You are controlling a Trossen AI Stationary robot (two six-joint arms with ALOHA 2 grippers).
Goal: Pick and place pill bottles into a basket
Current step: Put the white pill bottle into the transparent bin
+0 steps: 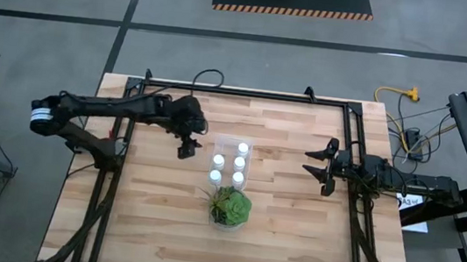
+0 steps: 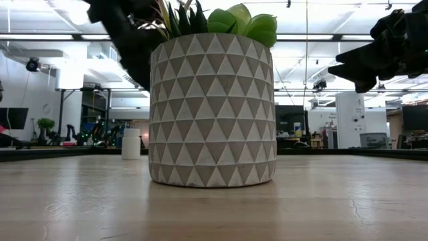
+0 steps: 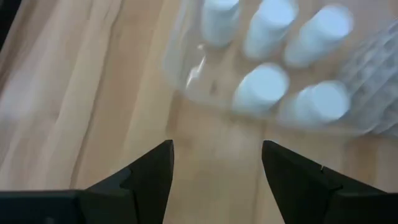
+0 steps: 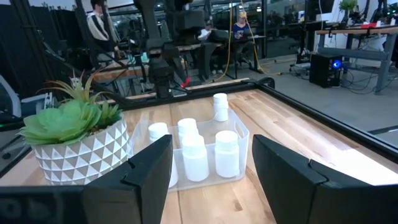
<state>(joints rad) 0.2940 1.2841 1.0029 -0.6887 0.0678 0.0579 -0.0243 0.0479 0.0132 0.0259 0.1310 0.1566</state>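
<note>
- Item, pill bottles (image 1: 240,162): five white caps counted, all standing inside the basket (image 1: 221,145); one corner slot on the left arm's side is vacant. A sixth bottle stands loose on the table (image 1: 292,235).
- Item, basket: clear bin at table centre, just beside the potted plant (image 1: 230,206).
- Item, left gripper (image 1: 185,150): poised just beside the basket's left wall, fingers set moderately apart, nothing between them, touching nothing; the wood shows through the gap in its wrist view.
- Item, right gripper (image 1: 316,167): waiting at the table's right side, well apart from the basket, fingers partly open, empty.
- Handling note, judged: the work looks nearly done. Any lift away should rise clear of the thin basket wall, so that a finger does not nudge it or tip the packed bottles.
- Handling note: the vacant slot suits a straight vertical drop.
</note>
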